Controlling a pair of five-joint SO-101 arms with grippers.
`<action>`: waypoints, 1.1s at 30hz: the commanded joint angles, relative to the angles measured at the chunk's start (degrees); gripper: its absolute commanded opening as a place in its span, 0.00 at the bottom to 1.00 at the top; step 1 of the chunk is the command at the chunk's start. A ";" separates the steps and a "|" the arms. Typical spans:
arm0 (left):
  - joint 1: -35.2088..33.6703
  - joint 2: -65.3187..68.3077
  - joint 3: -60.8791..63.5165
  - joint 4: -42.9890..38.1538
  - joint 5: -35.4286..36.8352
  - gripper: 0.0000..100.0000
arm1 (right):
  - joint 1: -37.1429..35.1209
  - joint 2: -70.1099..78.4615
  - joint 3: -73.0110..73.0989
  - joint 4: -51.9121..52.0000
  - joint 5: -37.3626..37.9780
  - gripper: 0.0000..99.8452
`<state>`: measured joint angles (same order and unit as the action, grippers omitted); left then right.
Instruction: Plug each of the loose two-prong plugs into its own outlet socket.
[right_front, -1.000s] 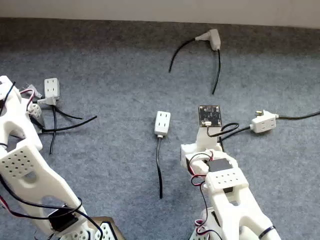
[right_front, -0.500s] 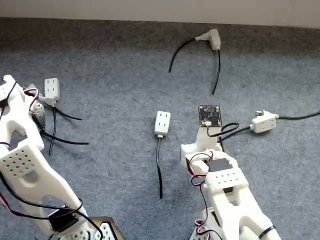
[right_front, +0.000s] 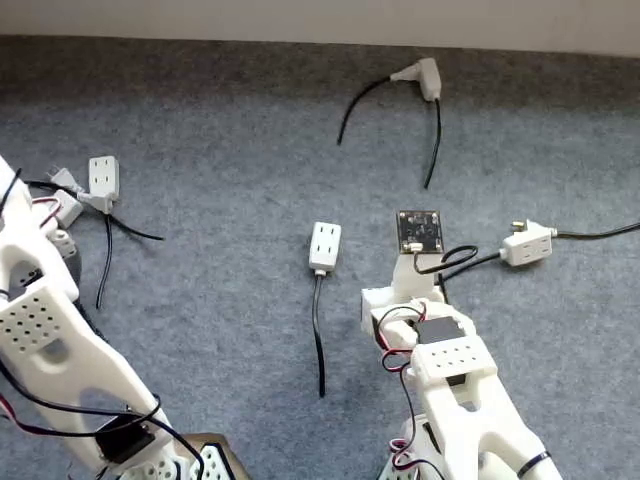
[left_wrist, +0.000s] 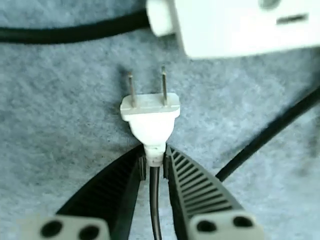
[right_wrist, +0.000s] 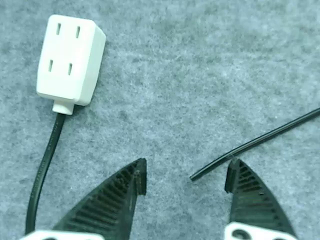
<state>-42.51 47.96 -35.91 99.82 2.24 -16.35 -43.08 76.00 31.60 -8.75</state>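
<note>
Left hand (left_wrist: 155, 161) grips white plug (left_wrist: 150, 112) just beside outlet block (left_wrist: 240, 22), black cords (left_wrist: 265, 135) flanking.

several outlet sockets (right_front: 103, 175) (right_front: 325, 245) (right_front: 527, 243), two loose plugs (left_wrist: 150, 117) (right_front: 425, 75), two arms (right_front: 40, 320) (right_front: 455, 360)

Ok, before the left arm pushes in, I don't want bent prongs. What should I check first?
1. Grip: left claw shut on plug, ok.
2. Shape: prongs straight, ok.
3. Aim: not ok; outlet faces up, prongs lie flat.
4. Bracing: not ok; nothing holds the outlet.
5. Help: right claw open and free, ok.
</note>
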 joint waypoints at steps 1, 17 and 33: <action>0.57 -3.47 -1.01 1.58 -14.07 0.04 | 0.48 -0.84 -0.57 -1.10 0.79 0.26; 9.98 -10.15 13.85 1.76 -57.49 0.04 | 0.48 -0.75 2.15 -7.25 0.79 0.26; 18.15 -52.79 48.31 -2.29 -57.93 0.18 | 0.48 -0.75 2.15 -7.25 5.98 0.26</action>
<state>-25.19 2.42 6.99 99.91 -56.31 -16.35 -43.08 78.37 25.36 -3.74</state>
